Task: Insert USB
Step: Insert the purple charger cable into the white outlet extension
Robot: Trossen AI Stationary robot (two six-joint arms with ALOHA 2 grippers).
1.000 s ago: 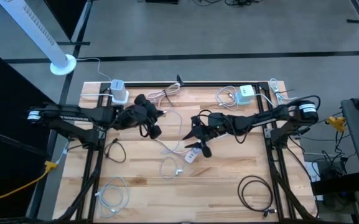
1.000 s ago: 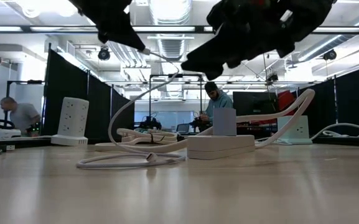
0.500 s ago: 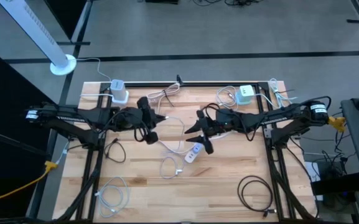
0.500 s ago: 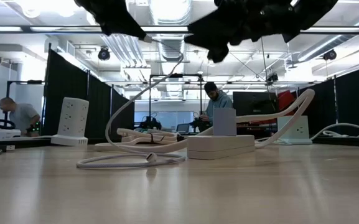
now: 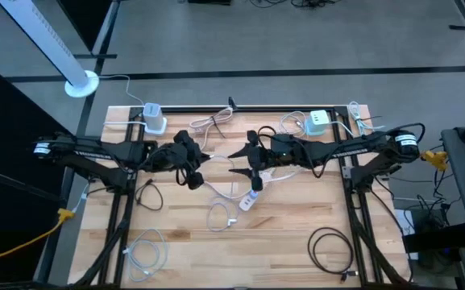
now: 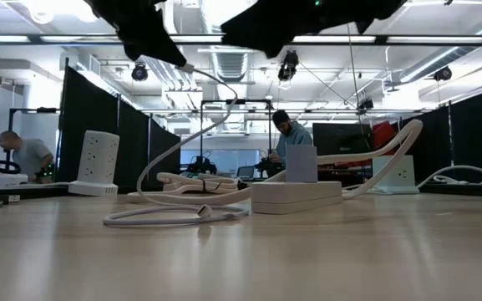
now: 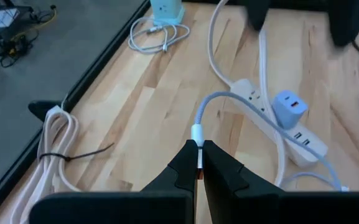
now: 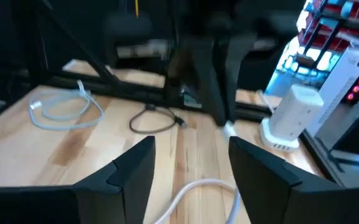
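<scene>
My left gripper is shut on the plug end of a white USB cable and holds it above the table's middle. The cable arcs down from the gripper to the table. A white power strip lies on the wood with a pale blue charger cube plugged into it; it also shows in the low view. My right gripper is open and empty, raised above the strip, facing my left gripper. Its fingers stand wide apart. My left gripper pinches the cable's white plug between its two fingertips, by its metal tip. The fingers lie along the plug, roughly level, pointing toward the table's right. The plug is lifted clear and the cord hangs slack down to the table.
A white charger tower stands at the far left and a pale green charger with coiled cable at the far right. A tied pink cable lies at the far edge, a black coil at the near right, and a white coil at the near left.
My right gripper has risen and gone toward the table's far edge and left, away from the power strip and closer to my left gripper; it has stayed open. My left gripper has kept its hold on the plug, almost in place.
</scene>
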